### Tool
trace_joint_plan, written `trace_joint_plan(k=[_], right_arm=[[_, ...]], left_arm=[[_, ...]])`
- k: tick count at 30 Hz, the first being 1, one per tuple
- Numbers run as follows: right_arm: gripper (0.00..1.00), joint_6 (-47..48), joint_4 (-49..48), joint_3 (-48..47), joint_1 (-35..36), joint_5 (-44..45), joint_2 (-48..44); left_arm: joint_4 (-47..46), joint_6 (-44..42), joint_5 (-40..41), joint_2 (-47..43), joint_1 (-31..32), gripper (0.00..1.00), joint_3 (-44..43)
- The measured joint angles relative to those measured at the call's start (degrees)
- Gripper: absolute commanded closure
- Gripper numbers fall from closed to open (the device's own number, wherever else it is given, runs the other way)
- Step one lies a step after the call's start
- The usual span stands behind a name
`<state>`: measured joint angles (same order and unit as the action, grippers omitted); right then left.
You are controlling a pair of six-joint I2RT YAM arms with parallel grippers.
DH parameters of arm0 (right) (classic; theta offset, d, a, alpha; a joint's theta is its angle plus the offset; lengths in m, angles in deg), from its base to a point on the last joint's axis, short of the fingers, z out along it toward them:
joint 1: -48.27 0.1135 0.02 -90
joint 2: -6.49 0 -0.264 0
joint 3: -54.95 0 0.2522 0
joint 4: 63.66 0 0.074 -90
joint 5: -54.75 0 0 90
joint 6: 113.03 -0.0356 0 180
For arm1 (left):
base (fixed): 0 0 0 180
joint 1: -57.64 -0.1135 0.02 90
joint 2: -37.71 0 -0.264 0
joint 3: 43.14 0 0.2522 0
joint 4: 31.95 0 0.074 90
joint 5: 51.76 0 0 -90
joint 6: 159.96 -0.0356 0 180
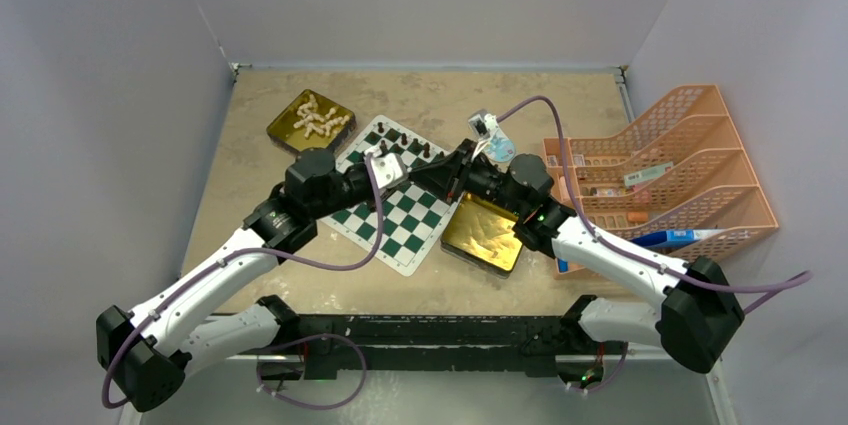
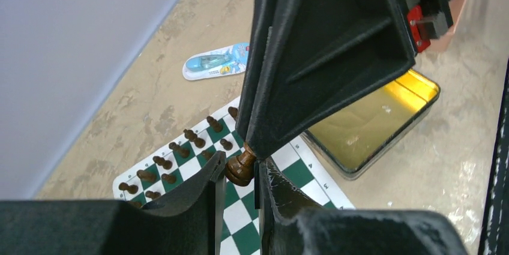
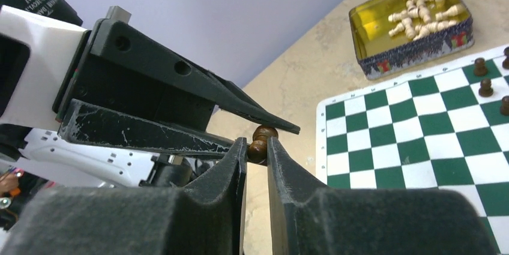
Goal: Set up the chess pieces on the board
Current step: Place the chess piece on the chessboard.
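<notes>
Containers: gold tin [image 3: 414, 58] at the far left corner of the board [image 1: 400, 230], holding cream-white pieces [image 3: 420, 18] that lie on their sides in a loose heap. A second gold tin [image 2: 372, 117] sits just beside the board's right edge, its shiny, creased floor in view. An orange tray rack [image 1: 740, 207] stands at the right of the table [image 2: 150, 87]; a blue-and-white pack and a few small items lie in its tiers, too small to name. A blue blister pack [image 2: 216, 63] lies on the table beyond the board.

Dark brown pieces [image 2: 180, 147] stand upright in two rows along the board's far side.

Above the board's right part, the left gripper [image 2: 240, 162] and the right gripper [image 3: 258, 142] meet tip to tip. Each has its jaws drawn nearly together on the same dark brown piece [image 3: 260, 142], which is held in the air between them.

Hidden: in the top view the arms cover the held piece and the board's middle. Each wrist view cuts the board off at the frame edge.
</notes>
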<state>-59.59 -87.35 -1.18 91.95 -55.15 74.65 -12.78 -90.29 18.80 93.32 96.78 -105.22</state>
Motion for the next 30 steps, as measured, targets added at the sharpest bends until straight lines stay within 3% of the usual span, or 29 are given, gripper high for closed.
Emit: trace_joint_plan(k=[12, 17, 19, 23, 30], right_arm=[[0.93, 0.24, -1.44, -0.07, -0.13, 2.16, 0.15], [0.94, 0.22, -0.07, -0.33, -0.07, 3.78, 0.20], [0.94, 0.81, 2.08, -1.53, 0.26, 4.31, 0.24], [0.94, 3.74, 7.80, -6.54, 1.01, 7.37, 2.43], [0.94, 10.43, 17.46, -17.77, 0.66, 15.54, 11.98]], left_arm=[[-3.39, 11.50, 1.97, 1.40, -0.11, 0.99, -0.15], [-3.30, 12.85, 2.36, 1.81, -0.11, 0.57, -0.17], [-3.13, 13.20, 3.23, 1.81, -0.13, 0.46, -0.17], [-3.19, 14.58, 5.01, 1.44, -0.11, 0.36, -0.17], [1.05, 15.69, 10.21, -1.51, -0.37, 0.31, -0.17]])
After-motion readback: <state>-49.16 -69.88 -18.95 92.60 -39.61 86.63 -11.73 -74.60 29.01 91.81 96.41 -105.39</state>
